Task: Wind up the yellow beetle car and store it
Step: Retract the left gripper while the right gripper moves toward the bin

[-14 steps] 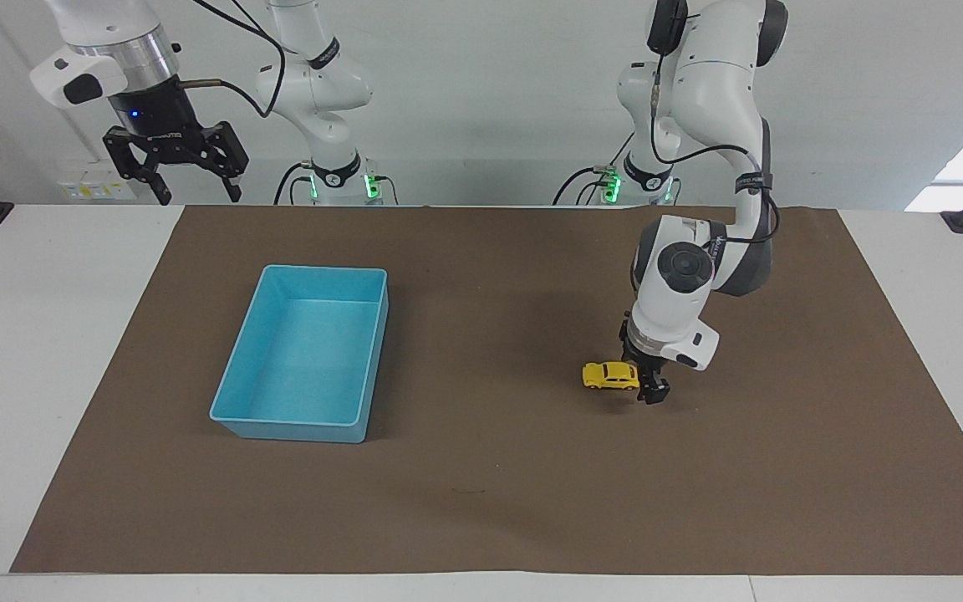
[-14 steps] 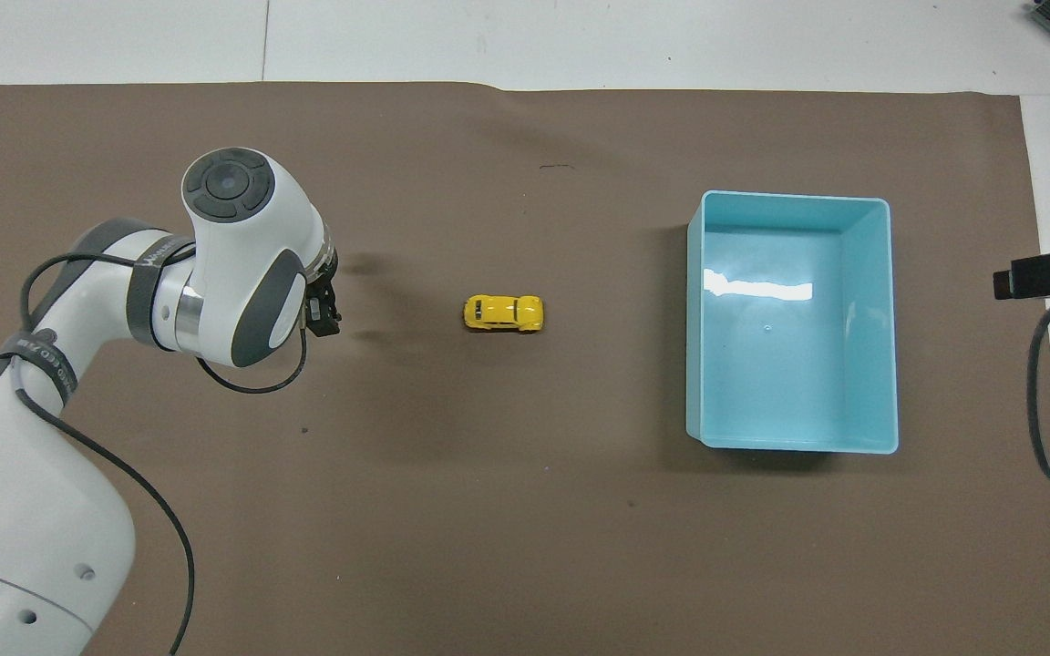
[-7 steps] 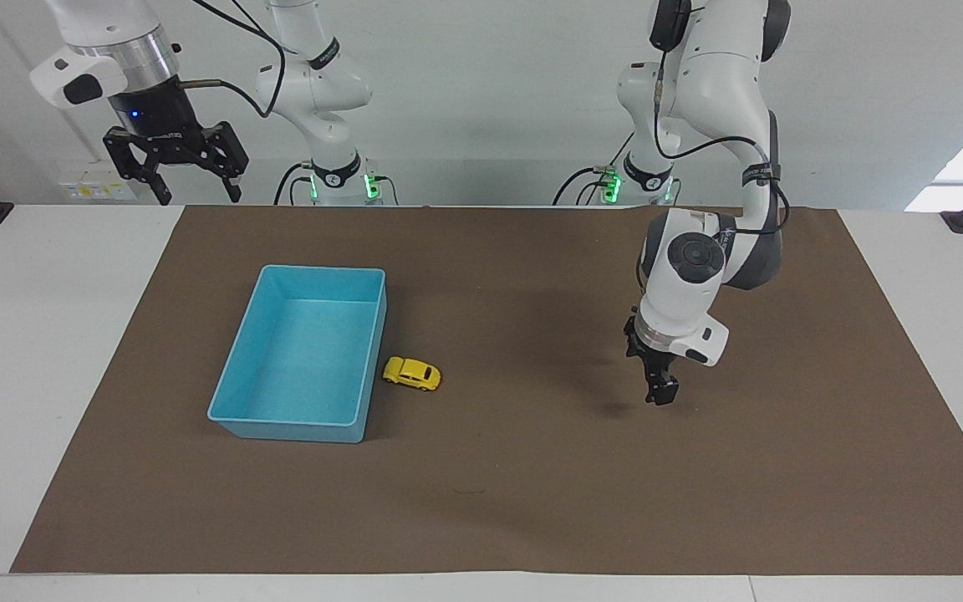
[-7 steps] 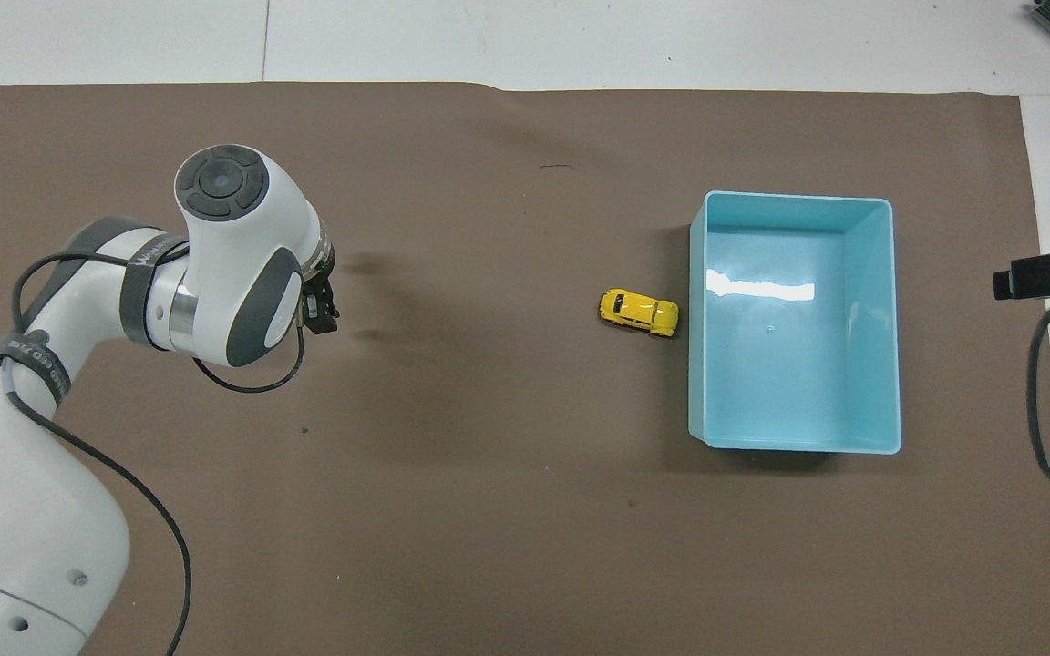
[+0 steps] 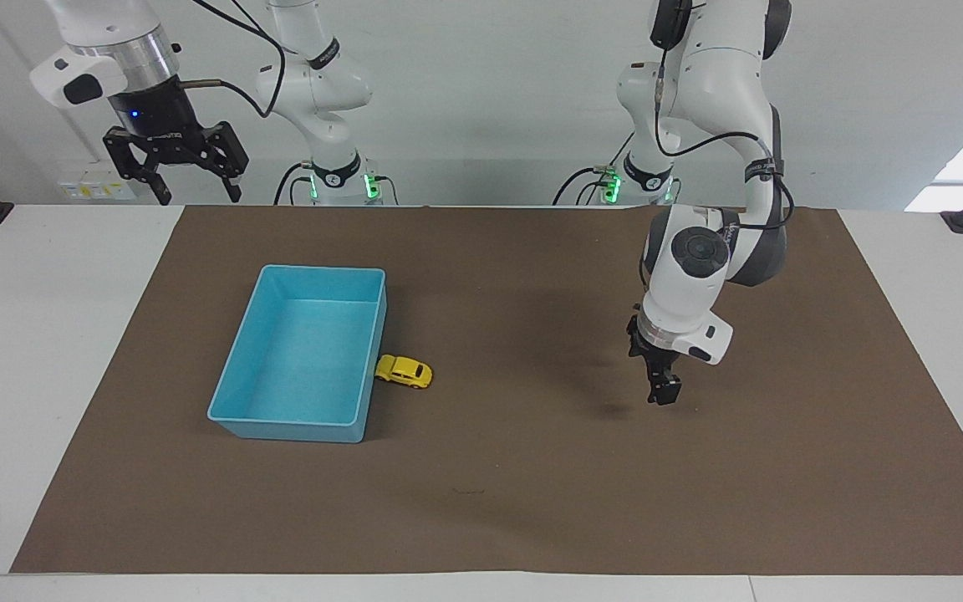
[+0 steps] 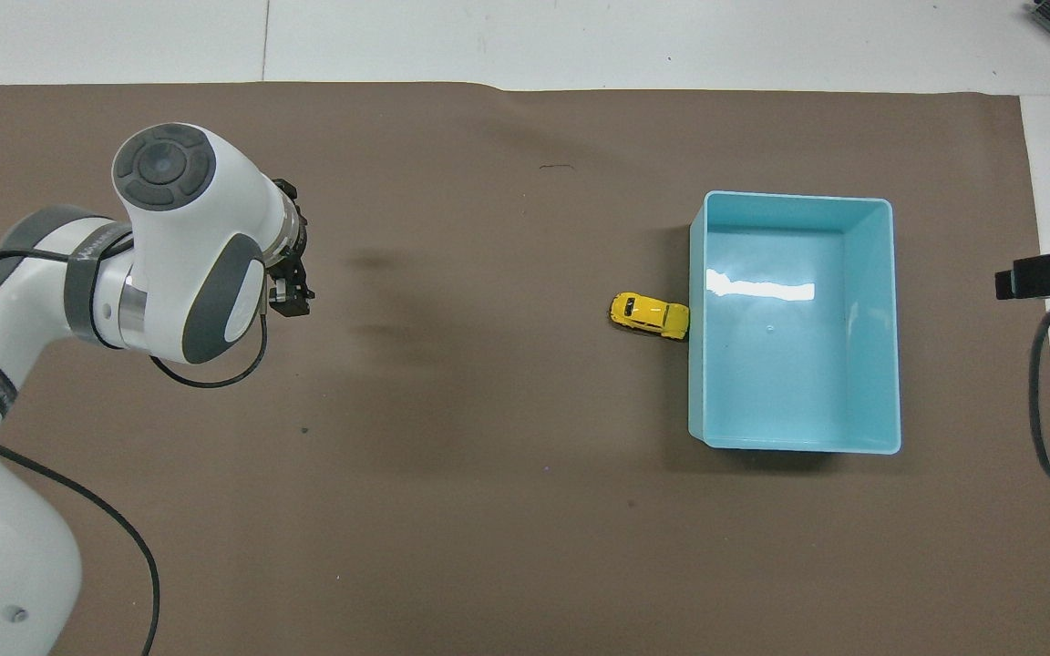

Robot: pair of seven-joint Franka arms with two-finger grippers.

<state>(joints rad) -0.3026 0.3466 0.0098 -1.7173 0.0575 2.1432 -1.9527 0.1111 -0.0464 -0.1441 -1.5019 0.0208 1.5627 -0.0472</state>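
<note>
The yellow beetle car [image 5: 403,371] sits on the brown mat [image 5: 532,485], outside the light blue bin [image 5: 235,365], with one end against the bin wall that faces the left arm's end of the table. The overhead view shows the car [image 6: 649,315] slightly askew to that wall and the bin [image 6: 894,328] with nothing in it. Only the facing view shows the right gripper [image 5: 194,191] whole — raised high near its own base, over the bare table [image 5: 47,334] off the mat's edge, fingers spread and holding nothing, the arm waiting. From overhead just a dark part of it shows at the frame's edge. The left gripper [image 5: 664,391] hangs above bare mat, well apart from the car, pointing down with its wrist bent forward — its jaws released and holding nothing. The overhead view shows it [image 6: 293,296] half hidden under the white wrist.
</note>
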